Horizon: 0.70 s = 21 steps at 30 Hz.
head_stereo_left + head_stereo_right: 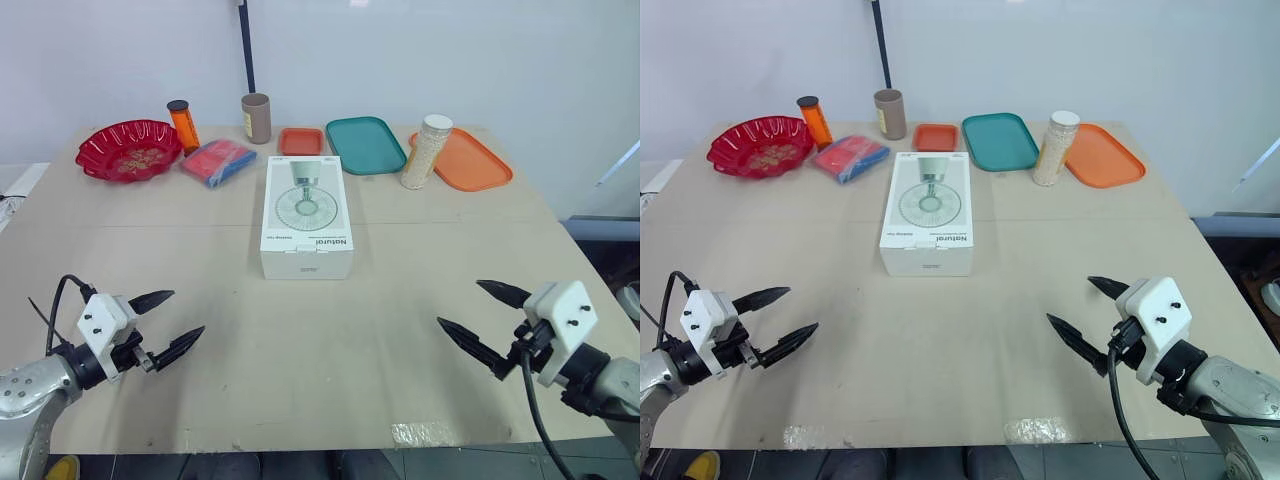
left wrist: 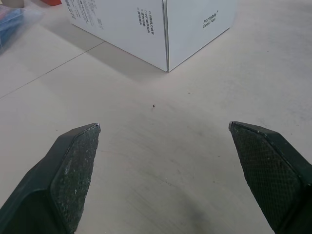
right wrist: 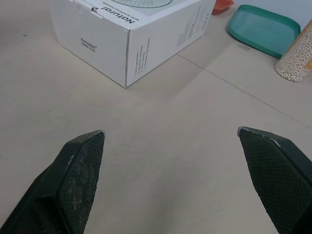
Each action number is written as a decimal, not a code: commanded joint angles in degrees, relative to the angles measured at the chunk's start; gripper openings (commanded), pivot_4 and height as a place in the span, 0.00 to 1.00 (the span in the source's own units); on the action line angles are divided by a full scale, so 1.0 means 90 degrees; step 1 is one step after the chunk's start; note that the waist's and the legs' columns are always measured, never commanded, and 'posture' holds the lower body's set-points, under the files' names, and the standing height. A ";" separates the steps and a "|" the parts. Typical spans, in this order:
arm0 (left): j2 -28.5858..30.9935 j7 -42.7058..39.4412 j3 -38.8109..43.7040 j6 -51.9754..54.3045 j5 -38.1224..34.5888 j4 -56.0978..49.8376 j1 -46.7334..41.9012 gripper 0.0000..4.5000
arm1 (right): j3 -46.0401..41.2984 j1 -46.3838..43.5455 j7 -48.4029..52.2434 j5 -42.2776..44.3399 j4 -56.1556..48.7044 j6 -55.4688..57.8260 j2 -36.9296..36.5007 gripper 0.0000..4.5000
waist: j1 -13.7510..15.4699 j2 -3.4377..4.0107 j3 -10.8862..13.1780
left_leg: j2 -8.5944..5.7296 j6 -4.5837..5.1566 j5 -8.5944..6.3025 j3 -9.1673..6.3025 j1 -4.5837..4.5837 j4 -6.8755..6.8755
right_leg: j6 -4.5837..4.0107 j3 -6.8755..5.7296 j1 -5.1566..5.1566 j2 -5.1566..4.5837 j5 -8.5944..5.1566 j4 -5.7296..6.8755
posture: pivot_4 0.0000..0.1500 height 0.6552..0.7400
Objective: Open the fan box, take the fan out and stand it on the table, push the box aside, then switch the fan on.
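Left gripper (image 1: 188,311): my jaws spread wide, empty, over the beige tabletop (image 1: 330,350) near its front edge.
Centre: white rectangular cardboard fan box (image 1: 307,215), lid closed, flat mid-table, well apart from both my grippers.
Right gripper (image 1: 459,303): my jaws spread wide, empty.

Red bowl (image 1: 98,158), teal tray (image 1: 365,145), bead jar (image 1: 426,152), orange tray (image 1: 475,165) at back.
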 commanded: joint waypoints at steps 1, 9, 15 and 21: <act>0.0045 -0.0009 -0.0014 -0.0070 -0.0022 -0.0055 -0.0027 1.00 | -0.0034 -0.0011 0.0026 0.0034 -0.0092 -0.0087 -0.0037 0.99 | 0.0000 0.0000 0.0000 | 0.0000 0.0000 0.0000 0.0000 0.0000 0.0000 | 0.0000 0.0000 0.0000 0.0000 0.0000 0.0000 | 1.00 1.00; 0.0048 0.0001 -0.0076 -0.0027 -0.0038 -0.0101 0.0010 1.00 | -0.0018 -0.0009 0.0038 0.0055 -0.0109 -0.0067 -0.0044 0.99 | 0.0000 0.0000 0.0000 | 0.0000 0.0000 0.0000 0.0000 0.0000 0.0000 | 0.0000 0.0000 0.0000 0.0000 0.0000 0.0000 | 1.00 1.00; 0.0092 -0.0025 -0.0108 -0.0005 -0.0062 -0.0100 -0.0041 1.00 | 0.0035 -0.0009 0.0004 0.0035 -0.0118 -0.0089 0.0009 0.99 | 0.0000 0.0000 0.0000 | 0.0000 0.0000 0.0000 0.0000 0.0000 0.0000 | 0.0000 0.0000 0.0000 0.0000 0.0000 0.0000 | 1.00 1.00; 0.0126 -0.0035 -0.0132 0.0064 -0.0079 -0.0081 -0.0153 1.00 | 0.0025 0.0025 -0.0028 0.0042 -0.0140 -0.0096 0.0022 0.99 | 0.0000 0.0000 0.0000 | 0.0000 0.0000 0.0000 0.0000 0.0000 0.0000 | 0.0000 0.0000 0.0000 0.0000 0.0000 0.0000 | 1.00 1.00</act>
